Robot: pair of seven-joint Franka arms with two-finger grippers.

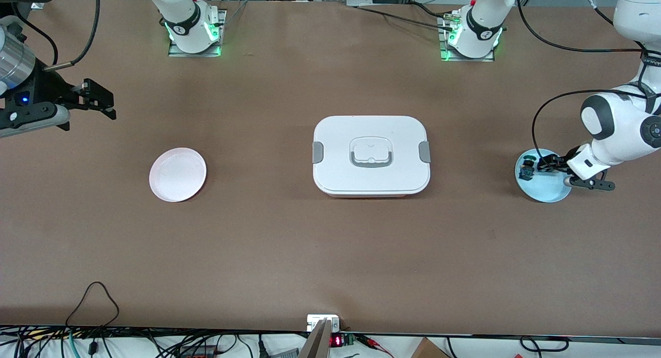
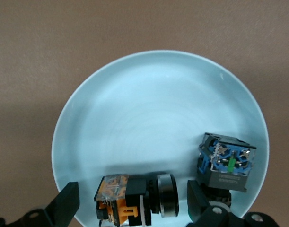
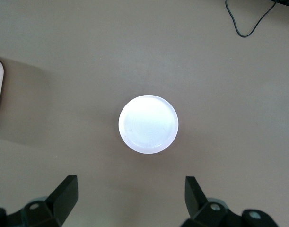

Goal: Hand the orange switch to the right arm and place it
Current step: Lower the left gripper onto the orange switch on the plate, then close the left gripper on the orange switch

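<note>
Left gripper (image 2: pixel 132 201) sits low over the blue plate (image 2: pixel 149 90) at the left arm's end of the table, jaws spread wide, nothing in them yet. Between the fingertips (image 2: pixel 66 201) lies the orange switch (image 2: pixel 135 198), on its side on the plate near the rim, black button cap pointing toward the blue-and-green switch (image 2: pixel 226 163) just beside it.

I'm judging this as the grasp step. I want to drop straight down and close across the orange body, not the round cap, which would likely roll out of the pads. One fingertip looks close to the blue-and-green switch, so I'd keep the closing line clear of it and avoid nudging it or scraping the plate.

Right gripper (image 1: pixel 95 102) waits open and empty up in the air at the right arm's end, roughly over the pink plate (image 1: pixel 177 174), which the right wrist view shows bare below.

White lidded box (image 1: pixel 371 155) sits mid-table between the plates; the handover should be carried above it.
</note>
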